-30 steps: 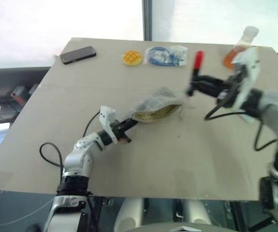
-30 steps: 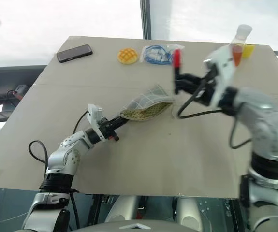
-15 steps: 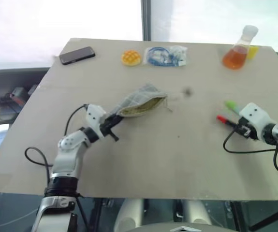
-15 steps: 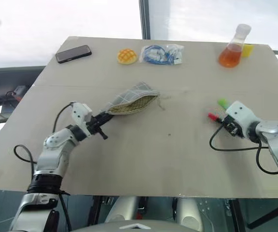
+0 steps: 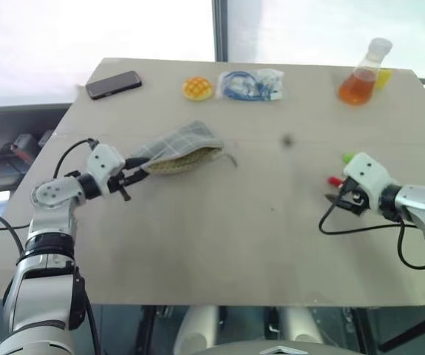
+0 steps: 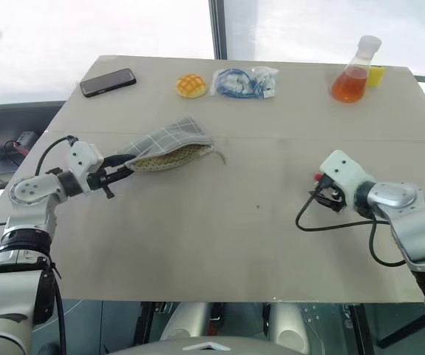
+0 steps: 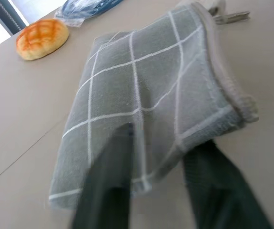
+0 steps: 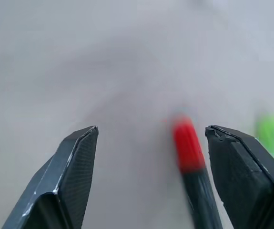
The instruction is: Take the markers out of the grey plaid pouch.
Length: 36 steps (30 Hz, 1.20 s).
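- head views: right gripper (image 5: 338, 198) sits low over the right side of the table (image 5: 219, 244), jaws spread, holding nothing. the red marker (image 5: 335, 180) and the green-ended marker (image 5: 349, 157) lie on the table just beside it, partly hidden by the wrist.
- left gripper (image 5: 132, 176) is at the left end of the grey plaid pouch (image 5: 179, 146), fingers astride the fabric; a firm grip cannot be confirmed. the pouch lies left of centre, olive lining showing along its edge.
- far edge: black phone (image 5: 113, 83), yellow bun (image 5: 198, 89), bagged blue cable (image 5: 249, 84), flask of orange liquid (image 5: 361, 76).
- left wrist view: both fingers (image 7: 108, 191) overlap the pouch's near end, apart from each other.
- right wrist view: jaws wide apart, red marker lying between them on the table, not clamped; green tip alongside.
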Each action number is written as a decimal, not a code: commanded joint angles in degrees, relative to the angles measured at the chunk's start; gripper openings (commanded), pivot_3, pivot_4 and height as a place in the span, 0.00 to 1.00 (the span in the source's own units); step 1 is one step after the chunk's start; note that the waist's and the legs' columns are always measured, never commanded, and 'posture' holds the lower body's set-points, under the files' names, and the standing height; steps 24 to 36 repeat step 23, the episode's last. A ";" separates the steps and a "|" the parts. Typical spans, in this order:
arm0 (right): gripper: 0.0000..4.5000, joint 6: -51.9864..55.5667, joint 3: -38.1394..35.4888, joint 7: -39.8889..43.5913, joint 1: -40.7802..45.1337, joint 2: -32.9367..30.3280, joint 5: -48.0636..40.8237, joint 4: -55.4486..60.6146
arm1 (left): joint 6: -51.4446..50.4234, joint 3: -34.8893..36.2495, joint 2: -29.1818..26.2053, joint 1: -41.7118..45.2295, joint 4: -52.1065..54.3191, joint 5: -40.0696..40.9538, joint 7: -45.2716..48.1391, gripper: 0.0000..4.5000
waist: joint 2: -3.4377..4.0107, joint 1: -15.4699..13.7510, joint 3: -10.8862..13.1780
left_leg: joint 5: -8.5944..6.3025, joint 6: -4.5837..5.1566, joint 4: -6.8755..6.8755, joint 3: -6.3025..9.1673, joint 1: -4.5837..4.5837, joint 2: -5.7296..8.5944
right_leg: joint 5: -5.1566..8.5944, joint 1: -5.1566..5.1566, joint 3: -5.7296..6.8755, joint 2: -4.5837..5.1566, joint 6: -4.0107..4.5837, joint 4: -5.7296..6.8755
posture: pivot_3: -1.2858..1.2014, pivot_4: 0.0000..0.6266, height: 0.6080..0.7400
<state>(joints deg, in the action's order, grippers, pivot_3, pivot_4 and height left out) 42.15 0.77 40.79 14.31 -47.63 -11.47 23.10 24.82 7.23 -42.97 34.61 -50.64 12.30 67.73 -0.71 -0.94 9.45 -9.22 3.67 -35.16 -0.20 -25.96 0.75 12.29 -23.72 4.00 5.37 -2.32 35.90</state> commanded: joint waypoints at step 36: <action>1.00 -25.43 -28.84 4.33 -42.57 8.29 -6.89 6.87 | -43.89 7.35 1.77 -40.90 68.22 21.44 -13.18 0.72 | 0.57 0.36 0.14 | -0.43 -0.27 -0.02 -0.02 0.29 -0.32 | 0.34 0.00 -0.19 0.27 -0.02 -0.12 | 0.52 0.24 1.00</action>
